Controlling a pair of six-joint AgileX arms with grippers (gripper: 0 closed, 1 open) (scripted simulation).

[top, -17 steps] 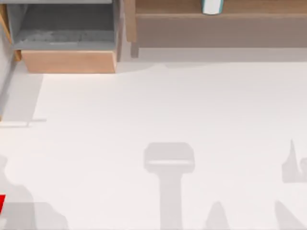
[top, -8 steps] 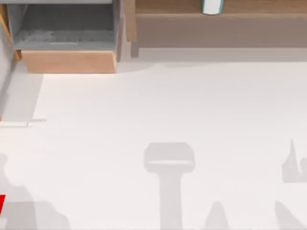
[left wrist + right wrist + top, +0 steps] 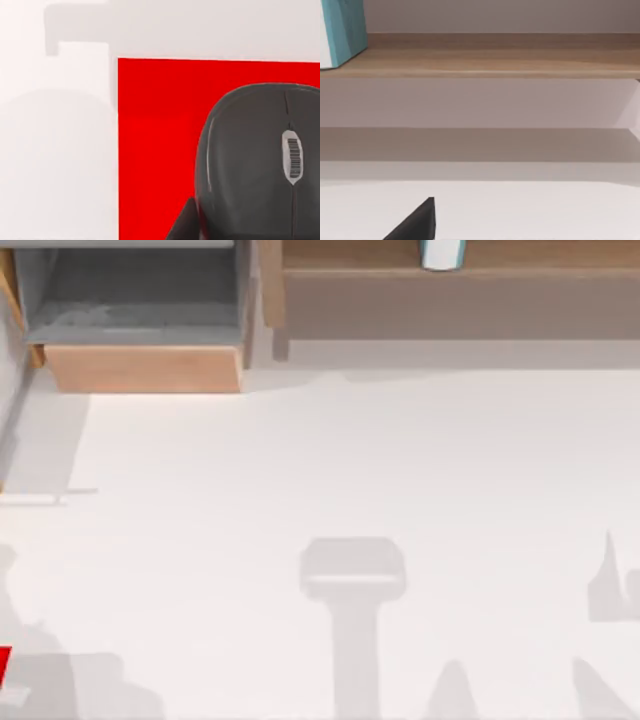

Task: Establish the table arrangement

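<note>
White table (image 3: pixel 330 460) mostly bare; left gripper's fingertip (image 3: pixel 186 226) beside black mouse (image 3: pixel 260 160) on red mat (image 3: pixel 155 150); grip state unclear.

Red mat (image 3: pixel 3 665) unmoved; shadows shifted

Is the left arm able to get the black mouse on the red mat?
Probably yes. In the left wrist view the mouse lies on the red mat right beneath the camera, with nothing lying over it; a dark finger tip shows beside it.
</note>
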